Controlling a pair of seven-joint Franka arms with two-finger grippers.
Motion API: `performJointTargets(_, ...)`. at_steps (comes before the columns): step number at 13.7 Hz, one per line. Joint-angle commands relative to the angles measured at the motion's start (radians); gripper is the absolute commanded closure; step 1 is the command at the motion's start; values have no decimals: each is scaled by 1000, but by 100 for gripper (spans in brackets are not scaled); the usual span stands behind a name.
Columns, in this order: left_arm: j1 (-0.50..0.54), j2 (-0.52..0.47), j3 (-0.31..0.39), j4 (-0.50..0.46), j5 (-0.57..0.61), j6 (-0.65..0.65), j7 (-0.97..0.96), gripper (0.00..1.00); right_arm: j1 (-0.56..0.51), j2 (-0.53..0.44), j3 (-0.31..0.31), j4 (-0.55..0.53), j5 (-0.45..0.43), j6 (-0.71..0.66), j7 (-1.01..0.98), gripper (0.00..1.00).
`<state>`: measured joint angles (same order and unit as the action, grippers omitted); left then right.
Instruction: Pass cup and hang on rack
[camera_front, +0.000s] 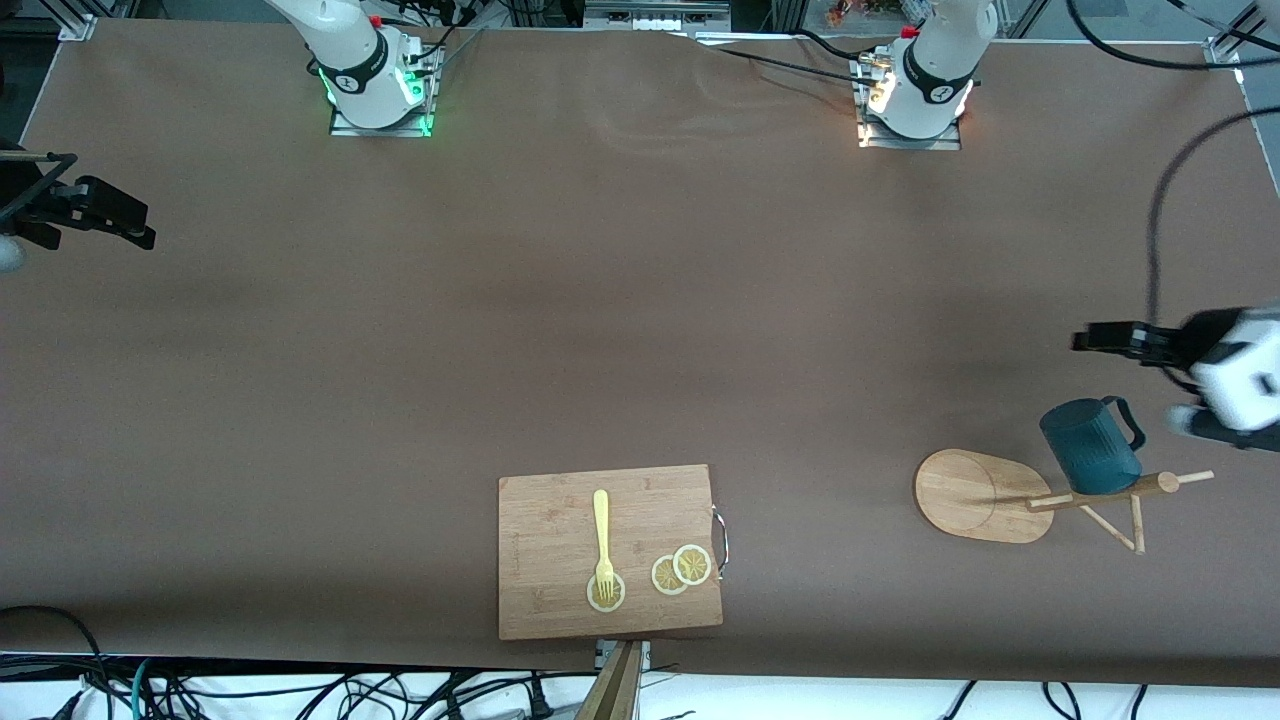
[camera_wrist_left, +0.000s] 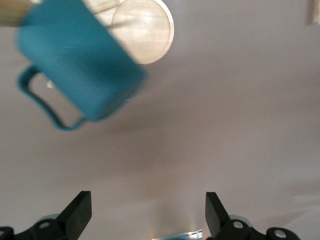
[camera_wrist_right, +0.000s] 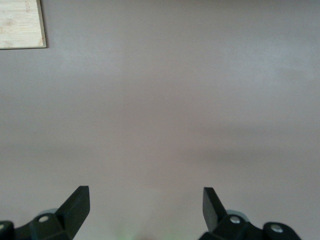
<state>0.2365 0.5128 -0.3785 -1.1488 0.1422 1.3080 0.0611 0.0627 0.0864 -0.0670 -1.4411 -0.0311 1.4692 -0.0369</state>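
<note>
Nearest me, by the bench's front edge, sits the board (camera_front: 610, 550). I see the cup (camera_front: 1088, 445) hanging on the rack (camera_front: 985, 495) at the left arm's end; left fingers (camera_wrist_left: 80, 212) open, just clear. Right fingers (camera_wrist_right: 75, 205) open, waiting. Hanging looks done; next I'd retract.

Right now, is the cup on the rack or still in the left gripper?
On the rack. The cup hangs tilted on a peg of the rack, and the left gripper stands open and empty, apart from it.
</note>
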Motion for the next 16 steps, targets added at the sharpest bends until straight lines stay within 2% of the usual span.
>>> performJointTargets(1,-165,-79,29,-101,105,7,-113,0,5,-10,0,-13,-6,10,14,0)
performJointTargets(3,-207,-115,24,-130,116,8,-118,0,5,-10,0,-13,-6,10,14,0)
performJointTargets(6,-194,-123,-25,-127,99,19,-116,0,3,-10,0,-13,-6,10,14,0)
performJointTargets(8,-186,-132,-16,-137,73,60,-115,0,5,-10,0,-13,-6,10,14,0)
performJointTargets(9,-195,-179,-7,-184,67,104,-118,0,5,-10,0,-13,-6,10,14,0)
performJointTargets(10,-197,-216,22,-237,33,155,-116,0,3,-10,-2,-13,-6,10,14,0)
performJointTargets(13,-316,-426,299,-519,-123,470,-115,0,3,-10,-2,-13,-6,10,14,0)
performJointTargets(14,-363,-465,387,-579,-204,503,-101,0,3,-10,-2,-13,-6,10,14,0)
performJointTargets(15,-373,-500,427,-616,-237,511,-95,0,3,-10,0,-13,-6,10,14,0)
performJointTargets(16,-370,-535,432,-661,-234,548,-95,0,3,-10,-2,-13,-6,10,14,0)
